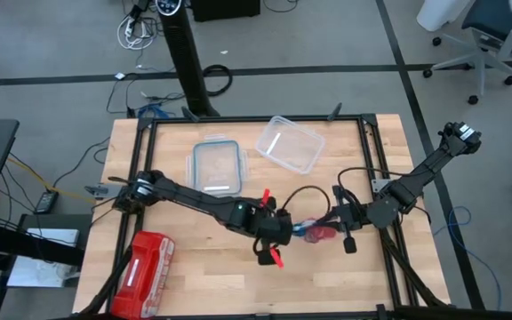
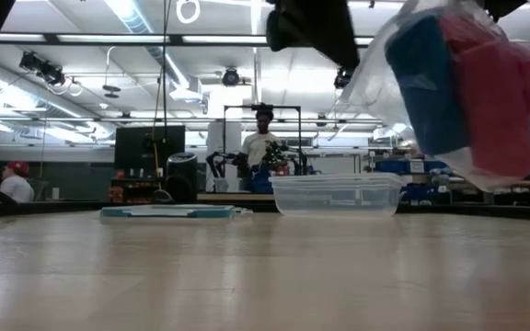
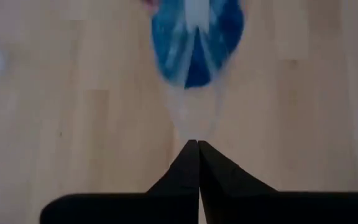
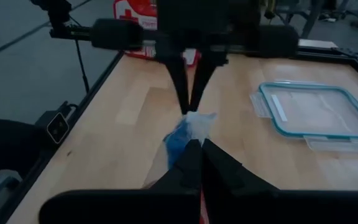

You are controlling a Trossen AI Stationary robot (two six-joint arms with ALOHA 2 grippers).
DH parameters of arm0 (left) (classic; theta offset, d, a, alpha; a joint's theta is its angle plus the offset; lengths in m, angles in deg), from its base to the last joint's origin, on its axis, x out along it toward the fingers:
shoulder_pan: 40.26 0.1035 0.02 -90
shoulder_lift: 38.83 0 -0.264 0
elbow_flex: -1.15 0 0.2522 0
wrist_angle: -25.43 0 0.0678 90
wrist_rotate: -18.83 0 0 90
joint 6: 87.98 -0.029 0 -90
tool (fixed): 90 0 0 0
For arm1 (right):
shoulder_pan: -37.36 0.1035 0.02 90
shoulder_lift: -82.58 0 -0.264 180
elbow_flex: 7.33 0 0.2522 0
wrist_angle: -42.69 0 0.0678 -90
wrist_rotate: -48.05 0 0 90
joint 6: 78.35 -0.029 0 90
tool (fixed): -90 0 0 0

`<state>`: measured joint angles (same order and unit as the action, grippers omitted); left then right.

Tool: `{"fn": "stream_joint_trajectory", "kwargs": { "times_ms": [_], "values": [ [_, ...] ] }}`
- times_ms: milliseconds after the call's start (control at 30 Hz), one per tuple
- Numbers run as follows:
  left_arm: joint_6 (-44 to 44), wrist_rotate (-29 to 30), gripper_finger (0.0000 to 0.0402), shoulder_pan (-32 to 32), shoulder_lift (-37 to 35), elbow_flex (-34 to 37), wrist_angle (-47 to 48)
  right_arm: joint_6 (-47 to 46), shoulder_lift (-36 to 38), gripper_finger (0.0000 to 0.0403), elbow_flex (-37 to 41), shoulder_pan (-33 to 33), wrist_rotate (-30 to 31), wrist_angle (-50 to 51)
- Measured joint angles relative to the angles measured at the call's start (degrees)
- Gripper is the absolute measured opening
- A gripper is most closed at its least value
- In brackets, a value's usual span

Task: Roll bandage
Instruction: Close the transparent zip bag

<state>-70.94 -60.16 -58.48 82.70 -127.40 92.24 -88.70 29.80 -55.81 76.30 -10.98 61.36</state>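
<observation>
Grippers meet mid-desk: left gripper [image 1: 293, 229] and right gripper [image 1: 327, 222] both pinch a clear bag [image 2: 403, 55]. Bandage [image 2: 428, 85] hangs inside, long axis near upright.

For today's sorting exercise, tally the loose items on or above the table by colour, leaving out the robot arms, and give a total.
Blue: 1, the bandage
Red-pink: 1, a fabric roll bagged with the bandage
Red: 1, the zip pouch
Clear: 3, the plastic bag, the container and its teal-rimmed lid
Total: 6
</observation>
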Motion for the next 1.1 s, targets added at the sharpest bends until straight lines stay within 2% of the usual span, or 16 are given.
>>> {"fn": "stream_joint_trajectory", "kwargs": {
  "times_ms": [133,433,633,833,1000,1100],
  "values": [
    [0.05,0.92,0.0001,-0.41,0.13,-0.76,0.59,-0.07,0.00,0.0007,0.00,-0.25,0.99,-0.08],
    [0.13,5.90,0.0005,-0.27,0.00,-6.08,0.58,-1.44,0.83,0.0075,0.02,-0.42,2.21,0.48],
    [2.44,6.53,0.0036,-0.31,-0.02,-4.85,1.47,-5.52,1.34,0.0093,0.04,-0.42,1.56,5.25],
    [4.15,1.27,0.0073,-1.03,-0.02,-4.81,4.88,-8.03,-1.05,0.0092,0.04,-0.94,0.23,7.35],
    [2.91,-1.25,0.0079,-4.01,-0.02,-4.80,7.51,-8.01,-3.94,0.0093,0.09,-0.94,-0.40,6.26],
    [2.78,-1.04,0.0078,-5.72,-0.09,-2.50,7.15,-7.58,-6.05,0.0093,0.09,-1.23,-6.80,2.47]
  ]
}}
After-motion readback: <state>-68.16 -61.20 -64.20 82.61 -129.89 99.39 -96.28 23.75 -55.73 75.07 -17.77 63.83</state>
